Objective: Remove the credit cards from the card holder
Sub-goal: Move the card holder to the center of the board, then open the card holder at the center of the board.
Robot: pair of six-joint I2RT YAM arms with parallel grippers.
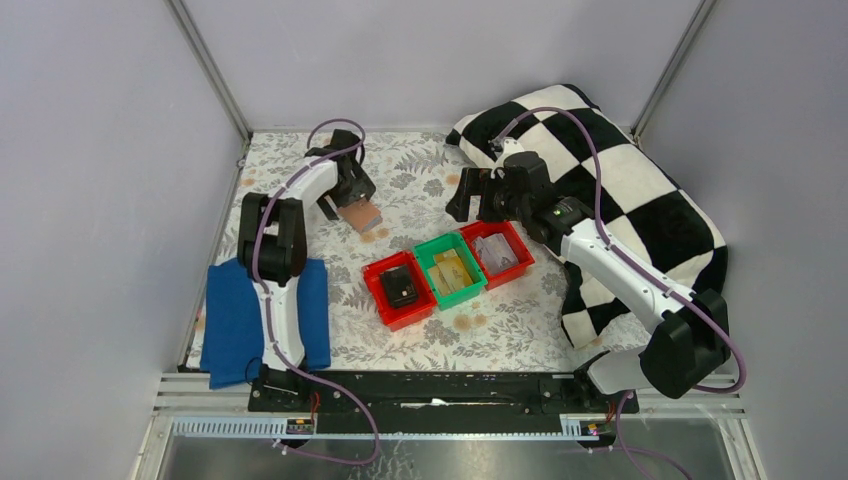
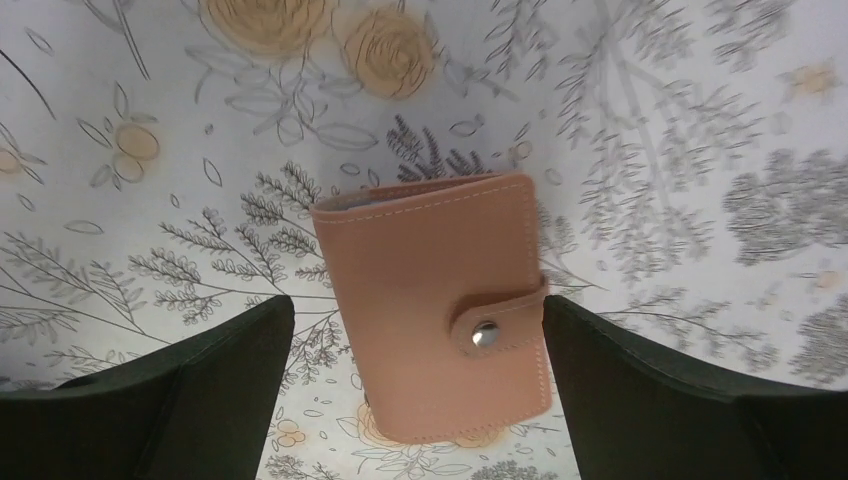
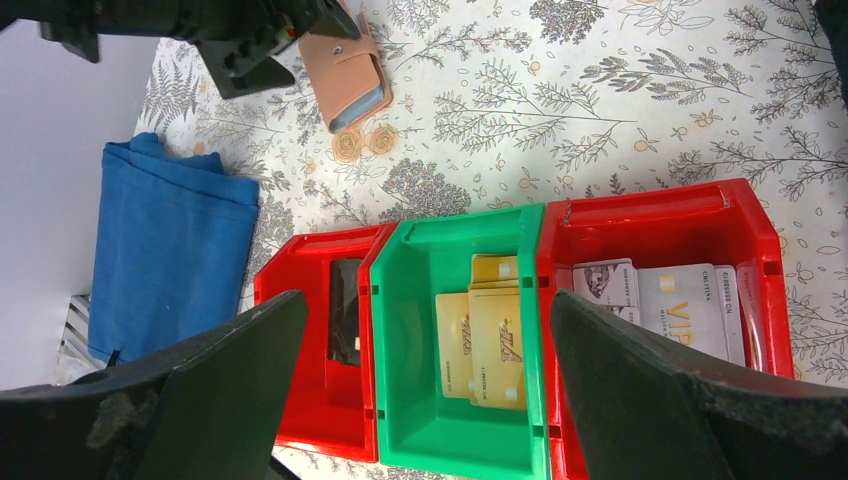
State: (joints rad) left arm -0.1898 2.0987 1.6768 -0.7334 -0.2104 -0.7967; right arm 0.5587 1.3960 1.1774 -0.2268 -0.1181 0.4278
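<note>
Grasp step: left fingers (image 2: pixel 200 390), wide, are straddling the snapped-shut card holder (image 2: pixel 435 305). Right fingers (image 3: pixel 200 400) are hovering wide, well apart from it. Next, likely: pinching it, then unsnapping.

Pale grey walls (image 1: pixel 90 150) close the space on the left, far and right sides, meeting at slanting metal posts (image 1: pixel 210 70). The table (image 1: pixel 420 170) wears a white cloth (image 2: pixel 650 100) printed with grey leaves and yellow flowers (roses, going by the close views). A black-and-white chequered blanket (image 1: pixel 640 180) heaps at the far right; a folded blue cloth (image 1: pixel 228 320) lies near left. Light is even and soft, with faint shadows.
</note>
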